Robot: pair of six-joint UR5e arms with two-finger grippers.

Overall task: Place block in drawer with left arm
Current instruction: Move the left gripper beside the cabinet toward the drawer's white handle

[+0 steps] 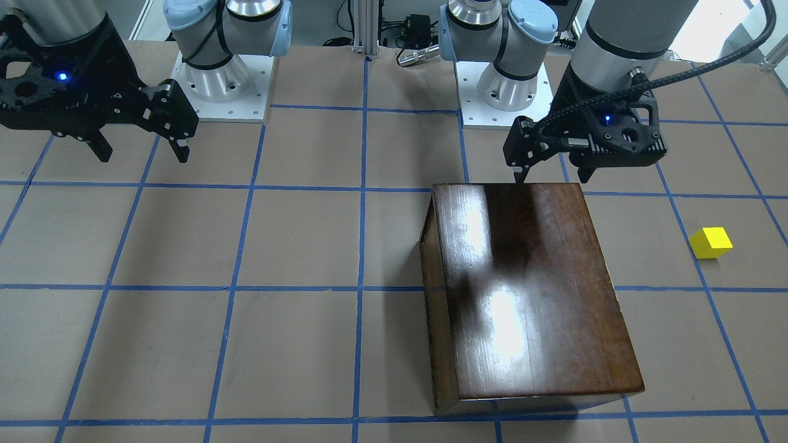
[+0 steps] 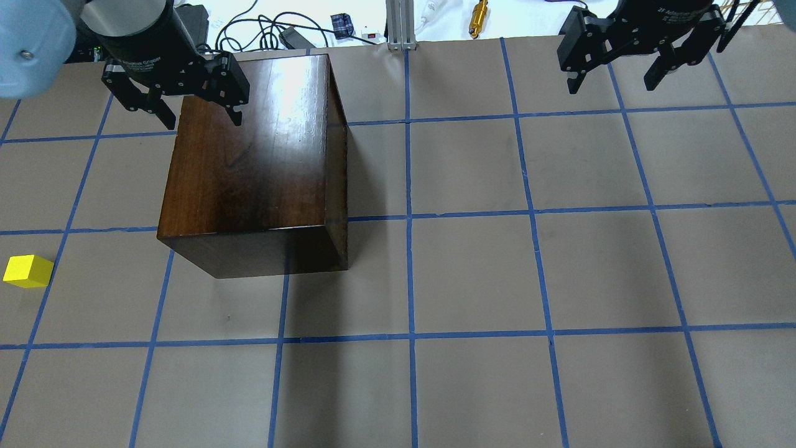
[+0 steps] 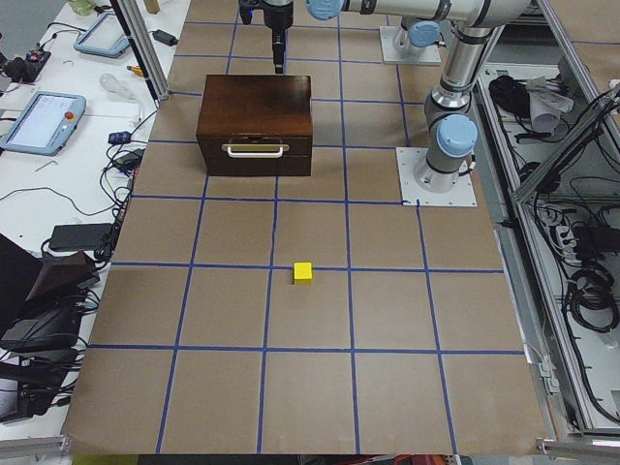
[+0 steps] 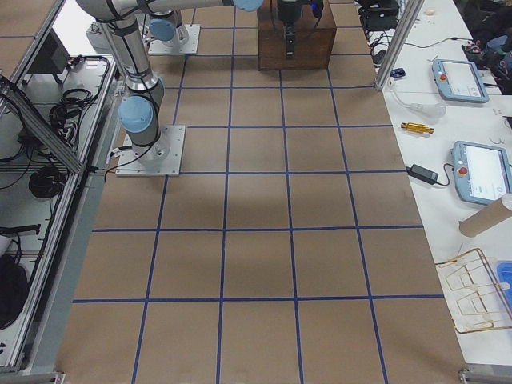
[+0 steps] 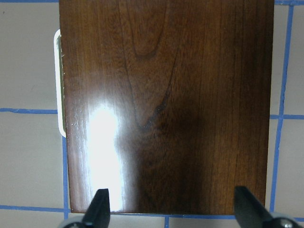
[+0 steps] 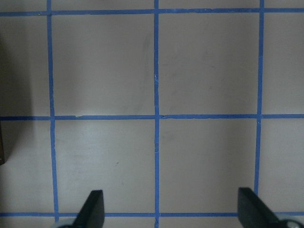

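The yellow block (image 1: pixel 711 242) lies on the table, well apart from the cabinet; it also shows in the overhead view (image 2: pixel 28 271) and the exterior left view (image 3: pixel 303 272). The dark wooden cabinet (image 2: pixel 249 155) has its drawer pushed in; only the drawer's front with a pale handle (image 3: pixel 256 150) shows. My left gripper (image 2: pixel 196 118) is open and empty above the cabinet's edge nearest the robot (image 5: pixel 166 104), far from the block. My right gripper (image 2: pixel 612 84) is open and empty over bare table.
Blue tape lines grid the brown table (image 2: pixel 472 274). The two arm bases (image 1: pixel 221 80) stand at the robot's edge. Cables and a gold tool (image 2: pixel 479 12) lie past the far edge. Side tables hold tablets (image 3: pixel 44 116).
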